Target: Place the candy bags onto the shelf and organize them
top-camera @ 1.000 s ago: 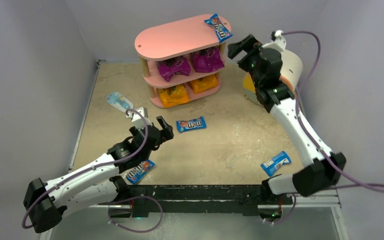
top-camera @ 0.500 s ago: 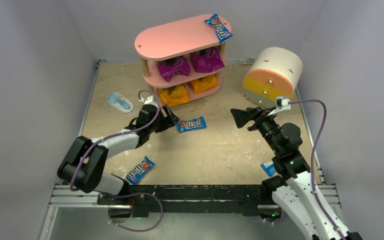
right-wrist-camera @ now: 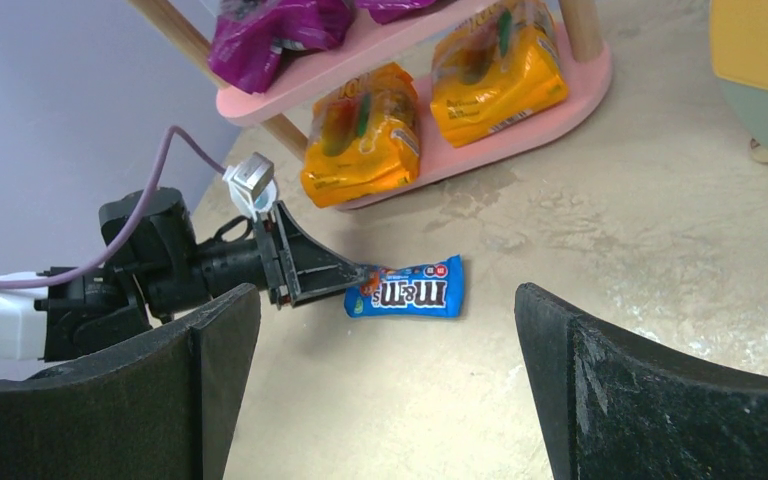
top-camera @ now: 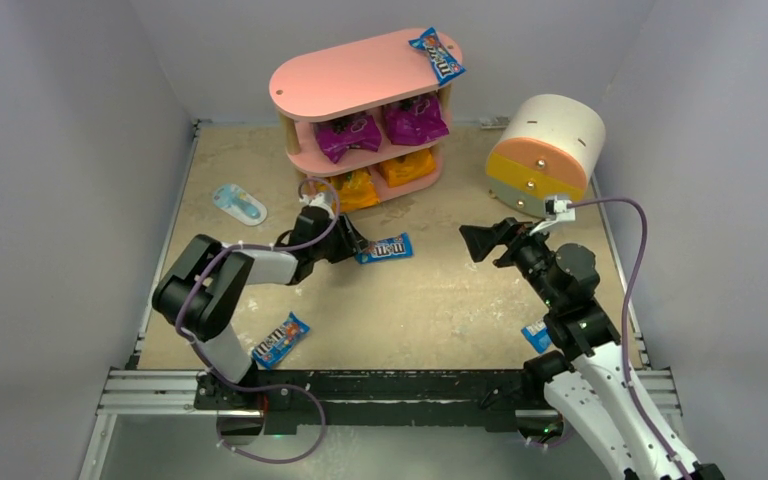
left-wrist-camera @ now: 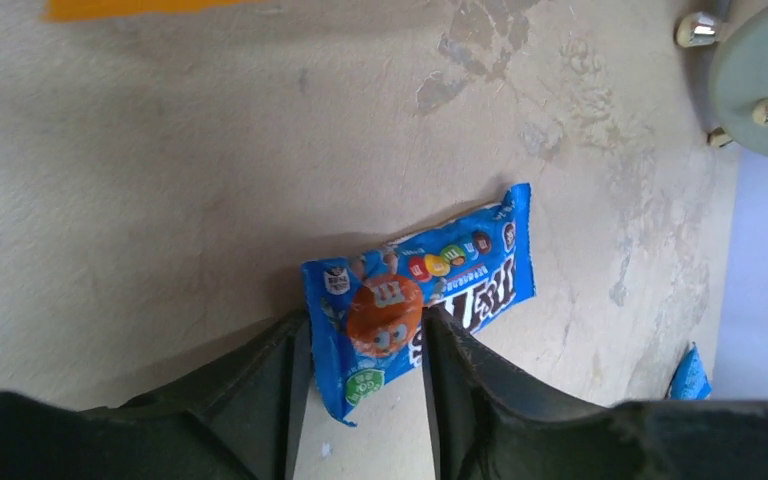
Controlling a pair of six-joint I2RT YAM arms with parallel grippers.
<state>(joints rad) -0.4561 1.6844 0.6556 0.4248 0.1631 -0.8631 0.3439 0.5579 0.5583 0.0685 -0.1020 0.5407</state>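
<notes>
A blue M&M's packet (top-camera: 385, 247) (left-wrist-camera: 460, 275) (right-wrist-camera: 410, 290) lies flat on the table in front of the pink shelf (top-camera: 360, 75). My left gripper (top-camera: 355, 243) (left-wrist-camera: 365, 325) is low at its left end, jaws partly narrowed, one finger on each side of that end; the packet is not creased or lifted. My right gripper (top-camera: 485, 240) (right-wrist-camera: 385, 290) hovers wide open to the right, holding nothing. On the shelf are another blue packet (top-camera: 437, 53), two purple bags (top-camera: 350, 135) and two orange bags (top-camera: 407, 167). Other blue packets lie front left (top-camera: 280, 340) and, partly hidden by the right arm, front right (top-camera: 537, 335).
A white, orange and yellow cylindrical drawer unit (top-camera: 545, 150) stands right of the shelf. A pale blue-and-white oval item (top-camera: 238, 203) lies near the left wall. Grey walls close in the table on three sides.
The left arm reached forward to the middle packet and its jaws narrowed around the packet's end. The right arm swung down from beside the shelf to the table's right-middle, then barely moved.
</notes>
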